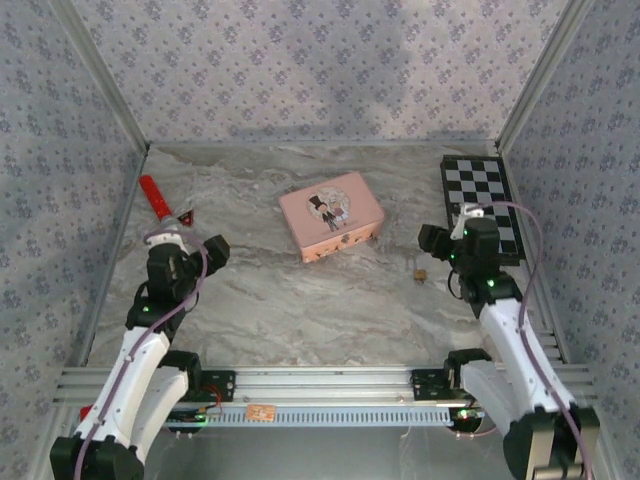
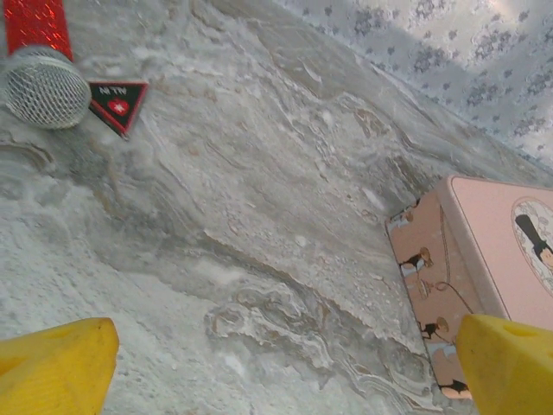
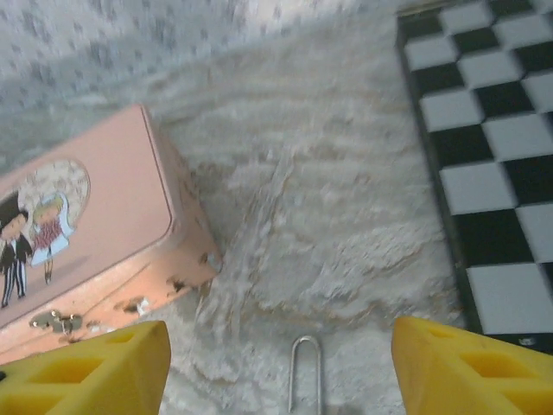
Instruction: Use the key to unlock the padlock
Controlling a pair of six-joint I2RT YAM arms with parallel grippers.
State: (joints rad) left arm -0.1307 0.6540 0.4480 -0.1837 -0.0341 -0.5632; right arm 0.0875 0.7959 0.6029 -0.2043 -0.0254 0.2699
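Hovering right gripper (image 1: 445, 238): jaws gaping wide, holding nothing; nearer arm.
Left gripper (image 1: 190, 252): spreading wide too, waiting well apart.
Padlock (image 1: 421, 272): lying at 7 o'clock, just beside right gripper; shackle (image 3: 305, 372) pointing toward 12.
Key: not making it out.

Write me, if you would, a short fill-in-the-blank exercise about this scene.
1. The padlock lies beside the right hand, whose jaws stand ___.
2. The red microphone lies near the table's far ___ corner.
3. The checkerboard's squares are black and ___.
4. The picture tin at mid-table is ___.
Missing words: open; left; white; pink.
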